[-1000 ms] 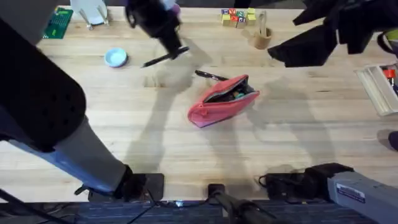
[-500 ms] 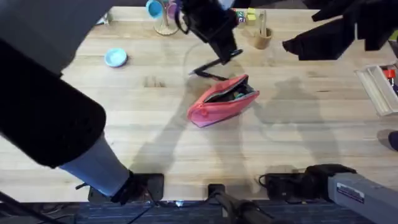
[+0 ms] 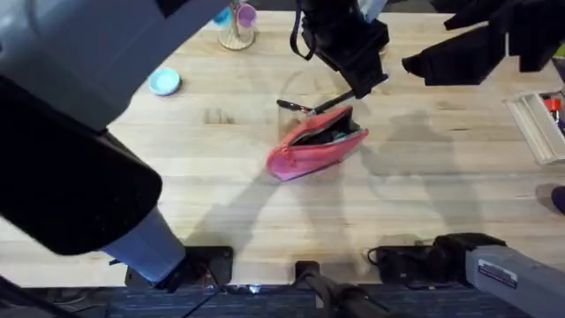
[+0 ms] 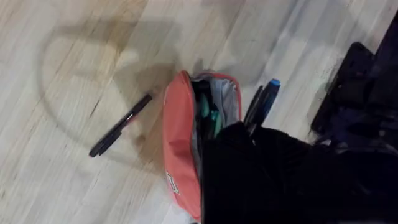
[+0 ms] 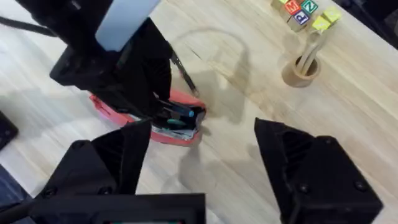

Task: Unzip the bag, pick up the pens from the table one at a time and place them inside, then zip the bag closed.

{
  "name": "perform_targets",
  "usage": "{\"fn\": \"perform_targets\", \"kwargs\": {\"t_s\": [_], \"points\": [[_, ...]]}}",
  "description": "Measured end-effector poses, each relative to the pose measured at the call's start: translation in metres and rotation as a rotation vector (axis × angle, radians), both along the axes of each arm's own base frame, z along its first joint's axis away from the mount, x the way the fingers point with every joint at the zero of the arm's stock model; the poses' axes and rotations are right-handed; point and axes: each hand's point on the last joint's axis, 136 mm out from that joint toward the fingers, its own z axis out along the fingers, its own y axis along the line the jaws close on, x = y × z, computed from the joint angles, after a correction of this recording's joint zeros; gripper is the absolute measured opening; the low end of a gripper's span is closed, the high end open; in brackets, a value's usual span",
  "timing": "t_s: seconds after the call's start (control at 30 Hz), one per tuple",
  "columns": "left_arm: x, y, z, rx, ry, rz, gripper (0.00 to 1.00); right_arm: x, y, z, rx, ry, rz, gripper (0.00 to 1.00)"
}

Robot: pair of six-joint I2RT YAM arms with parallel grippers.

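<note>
Pink fabric marks the bag (image 3: pixel 316 141) near the middle of the pale plank-grained desk (image 3: pixel 177 194) in the overhead view, lying at a slant with its zipper mouth open and coloured contents showing. The left hand (image 3: pixel 357 84) hangs over the bag's far end, pinching a dark pen (image 3: pixel 340 98) that angles down toward the opening; a second thin black pen (image 3: pixel 296 107) lies flat on the wood just beyond the bag toward the far edge. Around it sit a small blue dish (image 3: pixel 164 82) toward the far left, a wooden cup of pale sticks (image 3: pixel 371 51) and coloured blocks (image 3: pixel 335 22) at the far edge, and a clear ridged tray (image 3: pixel 538 124) at the right edge. The right hand (image 3: pixel 459 57) hovers well apart toward the far right, its fingers spread. The left wrist view looks down into the open bag (image 4: pixel 183 143), showing a grey lining, green items inside, and a blue-tipped pen (image 4: pixel 264 102) held beside the mouth, while the loose pen (image 4: pixel 120 125) lies apart on the bare wood. The right wrist view shows its own black fingers (image 5: pixel 317 180) wide apart, the left arm covering most of the bag (image 5: pixel 161 127), and the stick cup (image 5: pixel 301 68) beyond.
</note>
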Motion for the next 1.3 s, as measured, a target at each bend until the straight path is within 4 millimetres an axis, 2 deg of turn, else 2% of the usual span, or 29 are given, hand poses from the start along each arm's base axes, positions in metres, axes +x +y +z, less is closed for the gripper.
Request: {"fn": "perform_targets", "kwargs": {"t_s": [0.3, 0.53, 0.63, 0.93, 1.17, 1.3], "points": [[0.002, -0.001, -0.006, 0.001, 0.022, 0.037, 0.043, 0.000, 0.000, 0.001, -0.003, -0.004, 0.003, 0.996], [0.004, -0.001, -0.017, 0.015, 0.034, 0.047, 0.043, -0.013, 0.000, 0.015, 0.002, -0.062, 0.006, 0.996], [0.004, -0.002, -0.030, 0.036, 0.061, 0.049, 0.043, -0.020, 0.000, 0.022, 0.005, -0.089, 0.008, 0.996], [0.005, -0.010, -0.091, 0.131, 0.169, 0.039, 0.043, -0.025, 0.000, 0.027, 0.006, -0.108, 0.008, 0.995], [0.000, -0.012, -0.115, 0.178, 0.205, 0.009, 0.043, -0.024, 0.000, 0.027, 0.006, -0.108, 0.008, 0.996], [-0.012, 0.000, -0.127, 0.262, 0.252, 0.000, 0.043, -0.025, 0.000, 0.027, 0.006, -0.108, 0.008, 0.996]]}}
